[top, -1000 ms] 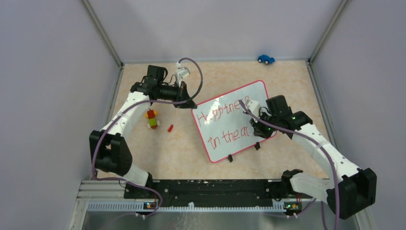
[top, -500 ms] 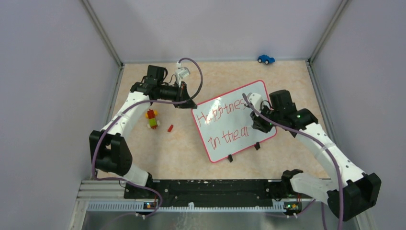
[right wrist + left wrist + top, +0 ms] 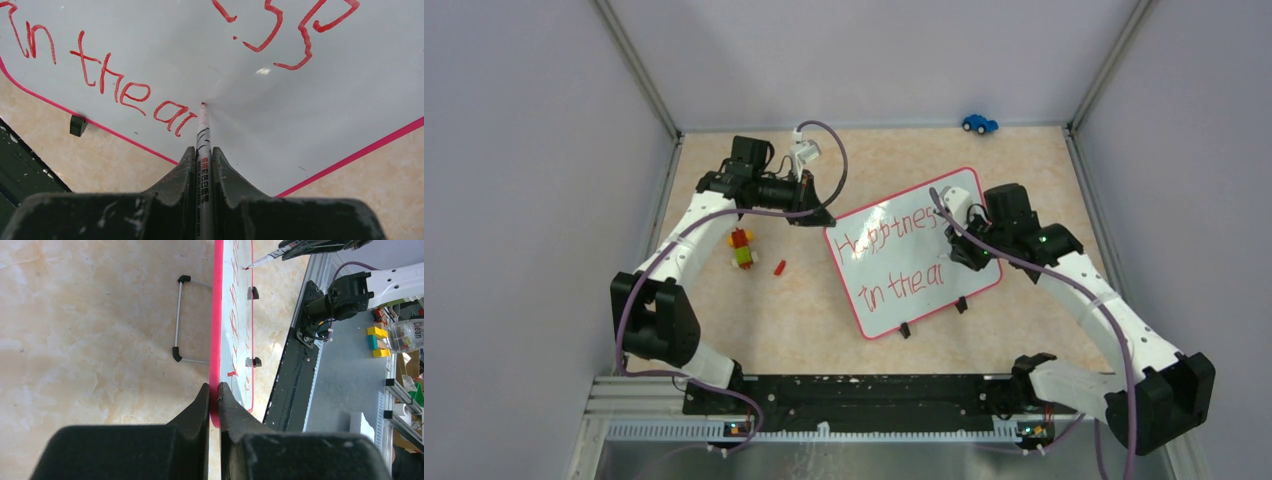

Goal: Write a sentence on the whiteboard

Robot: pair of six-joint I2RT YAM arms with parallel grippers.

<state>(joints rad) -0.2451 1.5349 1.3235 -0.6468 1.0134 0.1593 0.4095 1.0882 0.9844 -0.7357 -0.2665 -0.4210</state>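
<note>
Lying left of whiteboard point(image 3: 899, 312), block toy point(image 3: 742, 247), red bit point(image 3: 779, 267), blue car point(image 3: 979, 123) beyond

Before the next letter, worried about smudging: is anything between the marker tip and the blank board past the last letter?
Nothing visible. The marker, held in the right fingers, touches the whiteboard just past the sentence; beyond it the surface is bare to the frame.

Whiteboard point(image 3: 894, 272) centre-right on table point(image 3: 824, 310); toy car point(image 3: 979, 123) far behind it; block figure point(image 3: 742, 247) to its left, small piece point(image 3: 779, 267) between them.
</note>
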